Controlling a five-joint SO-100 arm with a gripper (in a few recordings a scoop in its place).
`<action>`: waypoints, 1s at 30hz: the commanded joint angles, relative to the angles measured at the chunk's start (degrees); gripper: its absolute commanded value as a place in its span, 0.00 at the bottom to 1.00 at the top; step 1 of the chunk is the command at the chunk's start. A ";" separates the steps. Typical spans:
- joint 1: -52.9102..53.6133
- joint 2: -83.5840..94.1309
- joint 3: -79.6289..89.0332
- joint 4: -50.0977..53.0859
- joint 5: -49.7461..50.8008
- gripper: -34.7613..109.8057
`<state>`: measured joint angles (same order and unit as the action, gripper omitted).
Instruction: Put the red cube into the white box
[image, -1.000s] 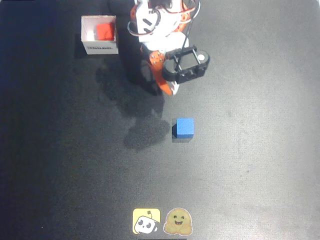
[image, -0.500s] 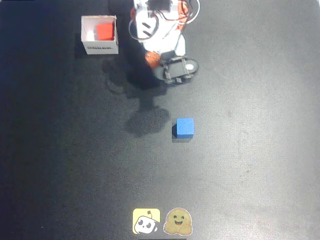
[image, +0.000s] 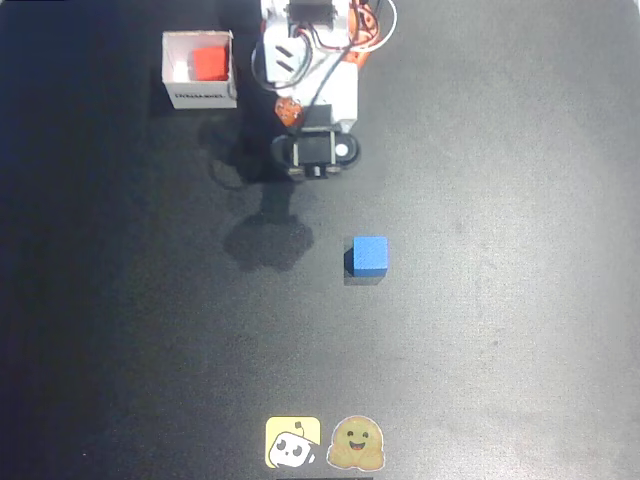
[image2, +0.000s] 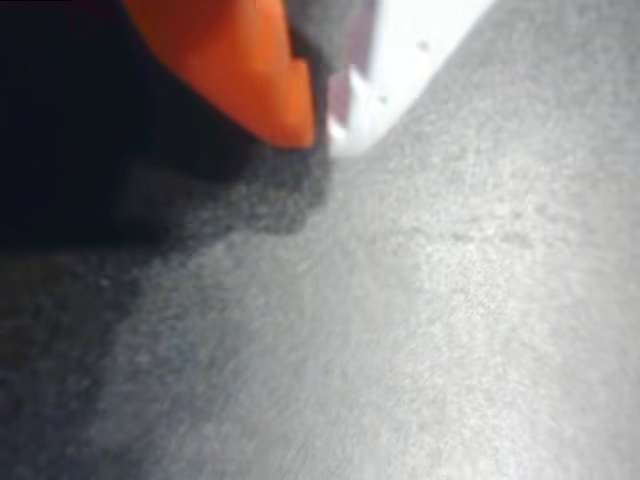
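overhead view: we see the red cube (image: 209, 64) sitting inside the white box (image: 176, 84), at the right side of its inside, up in the top left of the black table (image: 500, 300). the box has dark print on its near wall, too small for us to read. the arm (image: 310, 60) is folded up at the top centre, white and orange with loose wires, and its black wrist block sits just below the white body. the gripper (image: 292, 112) shows to us as a bit of orange tucked under the arm, right of the box and apart from it, so the cube lies left of the gripper in the picture and a little higher, not touching it. we cannot tell if the jaws are wide or narrow from above, they are mostly hidden. nothing red shows at the gripper. a blue cube (image: 370, 255) rests alone on the table below the arm, well apart from box and gripper. the arm's shadow falls on the table left of the blue cube. two stickers (image: 324, 443) sit side by side at the bottom edge. wrist view: blurred, we get an orange finger (image2: 235, 65) at top left close over grey table, a white part next to it, and the jaw gap is not readable here either.
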<state>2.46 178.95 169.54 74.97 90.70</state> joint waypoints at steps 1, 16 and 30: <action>0.26 4.13 -0.26 1.93 2.20 0.24; 0.26 4.13 -0.26 2.11 1.14 0.24; 0.26 4.13 -0.26 2.11 1.14 0.24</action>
<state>2.46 182.72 169.54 76.90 92.29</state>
